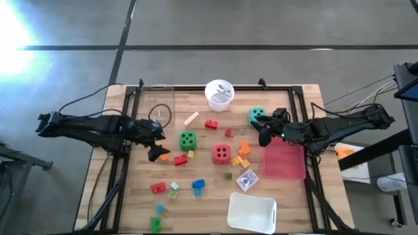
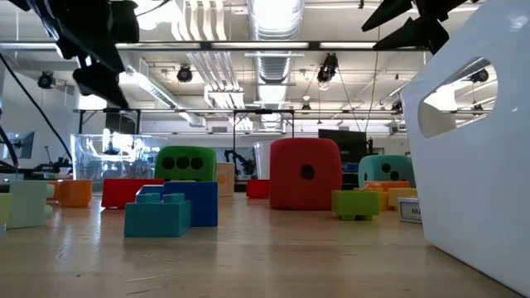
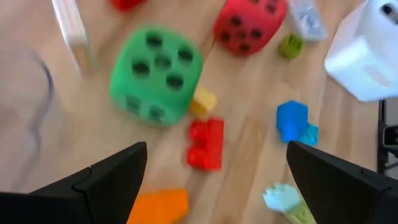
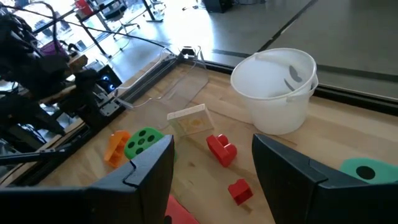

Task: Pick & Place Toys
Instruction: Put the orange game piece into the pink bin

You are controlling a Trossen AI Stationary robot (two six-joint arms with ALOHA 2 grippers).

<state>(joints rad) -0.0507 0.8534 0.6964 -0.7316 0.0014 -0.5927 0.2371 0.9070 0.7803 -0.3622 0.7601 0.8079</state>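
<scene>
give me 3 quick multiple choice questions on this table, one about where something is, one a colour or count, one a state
1. Where is the white cup?
A. near the table's far edge
B. on the pink tray
C. under the left arm

2. How many large dotted dice show in the high view?
A. one
B. three
C. five

3. How do the left gripper jaws stand?
A. shut on a brick
B. open, holding nothing
C. shut on a die

Key: 1 A, it sits by the far rim. 2 B, the green die, red die and teal die. 3 B, the left wrist view shows them wide apart above the bricks.
</scene>
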